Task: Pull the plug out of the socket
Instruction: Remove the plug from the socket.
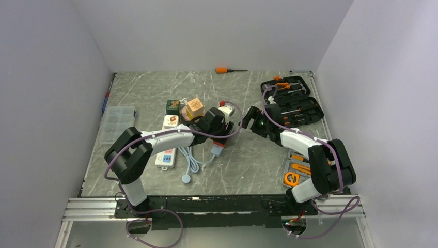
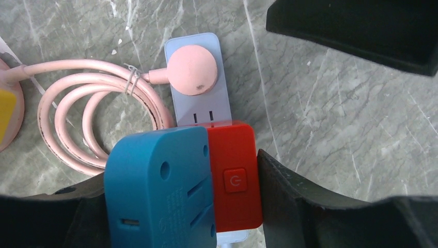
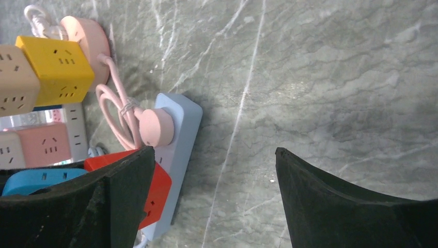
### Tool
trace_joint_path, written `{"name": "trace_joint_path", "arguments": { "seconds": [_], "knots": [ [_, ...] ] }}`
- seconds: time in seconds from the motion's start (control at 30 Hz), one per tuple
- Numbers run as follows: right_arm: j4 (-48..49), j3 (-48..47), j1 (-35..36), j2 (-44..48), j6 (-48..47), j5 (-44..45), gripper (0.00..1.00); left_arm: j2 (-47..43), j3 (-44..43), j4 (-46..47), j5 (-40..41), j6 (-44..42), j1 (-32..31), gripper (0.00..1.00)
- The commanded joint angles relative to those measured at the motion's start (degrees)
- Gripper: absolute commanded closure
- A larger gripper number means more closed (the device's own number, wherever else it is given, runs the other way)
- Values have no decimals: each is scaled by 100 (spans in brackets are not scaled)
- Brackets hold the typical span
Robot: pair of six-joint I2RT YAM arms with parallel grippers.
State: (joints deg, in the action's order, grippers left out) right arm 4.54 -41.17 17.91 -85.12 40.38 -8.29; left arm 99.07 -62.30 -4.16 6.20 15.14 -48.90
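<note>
A pale blue power strip [image 2: 199, 103] lies on the marble table and holds a round pink plug [image 2: 192, 70] and a red-and-blue adapter block [image 2: 181, 181]. My left gripper [image 2: 178, 173] straddles that block, one finger [image 2: 289, 196] against its red side and the other at its blue side. In the top view the left gripper [image 1: 217, 132] sits over the strip's red end. Another socket, a white strip with pastel outlets [image 1: 166, 155], lies further left, partly seen in the right wrist view [image 3: 51, 142]. My right gripper [image 3: 214, 155] hangs open over bare table beside the pale strip [image 3: 181, 134].
Cube sockets [image 1: 195, 107] and a pink disc [image 3: 85, 39] with coiled pink cable [image 2: 77, 119] crowd the left. An open black tool case [image 1: 292, 101] stands back right, orange tools [image 1: 295, 170] front right, a screwdriver [image 1: 227, 70] at the back, a clear organiser box [image 1: 116, 121] far left.
</note>
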Motion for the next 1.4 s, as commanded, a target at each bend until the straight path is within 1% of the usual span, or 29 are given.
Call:
{"name": "trace_joint_path", "arguments": {
  "seconds": [0.0,0.13,0.27,0.47,0.63,0.77,0.97,1.13,1.2,1.27,1.37],
  "knots": [
    [608,118,-38,13,137,-361,11,-62,-607,-325,-700,-299,201,100],
    [1023,312,-33,-54,415,-674,8,-62,-1142,-448,-1125,-298,447,100],
    [1267,304,-31,-235,729,-887,8,-62,-1435,-576,-1446,-266,595,100],
    [1637,203,-25,-394,1205,-1026,8,-187,-1422,-513,-1539,-201,657,100],
    [1942,53,-25,-611,1564,-1038,10,-262,-1444,-506,-1550,-98,671,100],
    [2238,-9,34,-881,1844,-1274,15,-327,-1451,-476,-1498,-57,665,100],
    [2482,107,252,-980,2017,-1266,20,-395,-1462,-459,-1465,-72,737,100],
    [2591,-9,349,-1186,2186,-1353,34,-427,-1481,-419,-1428,-51,734,100],
    [2620,-51,384,-1254,2215,-1376,37,-431,-1502,-418,-1415,-45,740,100],
    [2561,-50,400,-1275,2206,-1358,37,-447,-1518,-418,-1382,-62,734,100],
    [2519,206,378,-1049,2211,-1167,35,-465,-1524,-429,-1339,-81,767,100]
  ]
}}
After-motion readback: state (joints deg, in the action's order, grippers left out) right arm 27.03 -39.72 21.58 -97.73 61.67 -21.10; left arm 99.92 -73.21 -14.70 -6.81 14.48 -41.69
